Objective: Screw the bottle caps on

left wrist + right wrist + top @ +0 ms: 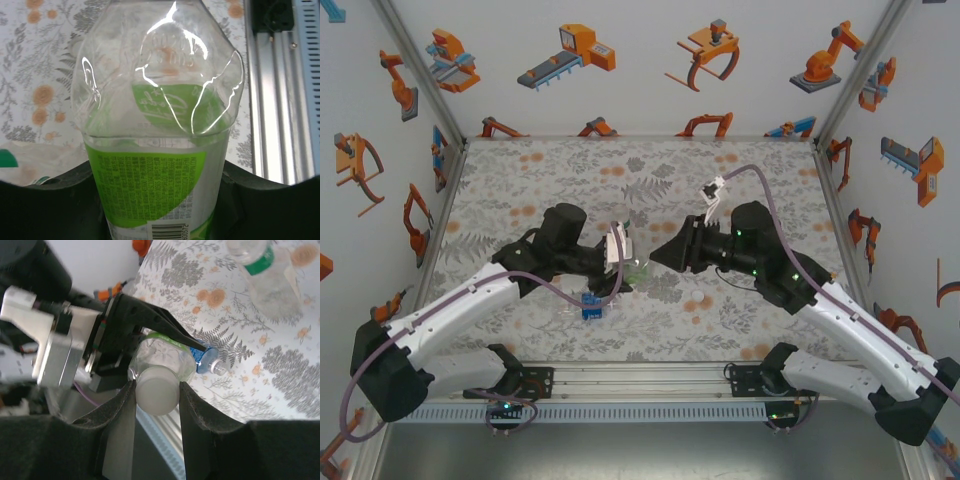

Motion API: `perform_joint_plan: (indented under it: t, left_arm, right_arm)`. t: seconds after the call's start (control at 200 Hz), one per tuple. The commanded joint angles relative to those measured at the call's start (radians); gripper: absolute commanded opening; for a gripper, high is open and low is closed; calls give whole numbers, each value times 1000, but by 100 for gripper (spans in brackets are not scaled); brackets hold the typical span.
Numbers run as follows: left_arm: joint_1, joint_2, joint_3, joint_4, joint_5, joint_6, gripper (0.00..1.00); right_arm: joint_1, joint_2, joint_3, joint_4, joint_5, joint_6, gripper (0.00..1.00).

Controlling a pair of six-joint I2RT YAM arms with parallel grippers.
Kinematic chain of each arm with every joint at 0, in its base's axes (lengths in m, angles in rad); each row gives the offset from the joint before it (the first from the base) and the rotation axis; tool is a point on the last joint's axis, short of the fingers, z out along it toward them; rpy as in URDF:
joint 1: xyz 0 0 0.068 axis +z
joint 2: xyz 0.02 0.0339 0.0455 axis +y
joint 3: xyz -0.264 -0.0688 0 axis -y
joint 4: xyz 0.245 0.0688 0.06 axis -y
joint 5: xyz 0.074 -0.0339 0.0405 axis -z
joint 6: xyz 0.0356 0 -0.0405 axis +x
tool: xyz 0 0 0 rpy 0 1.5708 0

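The bottle cap (156, 390), pinched in the right jaws, is best kept square to the bottle (150, 185) clamped in the left jaws while being turned.

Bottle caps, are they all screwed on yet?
Not yet. Nothing clearly looks done. The left gripper holds the white-and-green bottle while the right gripper pinches a cap at its mouth, so that one is in progress. The blue-label bottle and the green-tinted bottle lie on the table; I can't tell whether either has a cap.
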Motion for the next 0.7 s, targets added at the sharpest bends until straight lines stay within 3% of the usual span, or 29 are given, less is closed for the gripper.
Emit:
perform_joint_plan:
  t: [0.0,0.045,0.145,0.285,0.446,0.696]
  left_arm:
    - [-14,1,-4,148,-27,2,0]
    - [-15,8,0,150,-31,0,0]
    - [-14,27,11,144,-32,-1,0]
    - [-15,39,22,142,-40,-7,0]
    - [-14,41,25,145,-73,-18,0]
    - [-15,42,31,143,-103,-35,0]
  right_arm:
    - [0,8,3,-52,149,276,0]
    - [0,9,-4,-34,156,283,0]
    - [-1,16,0,-32,174,280,30]
    - [-6,31,19,-34,171,268,50]
    - [-11,56,32,-35,148,255,51]
    - [-18,73,34,-35,135,246,39]
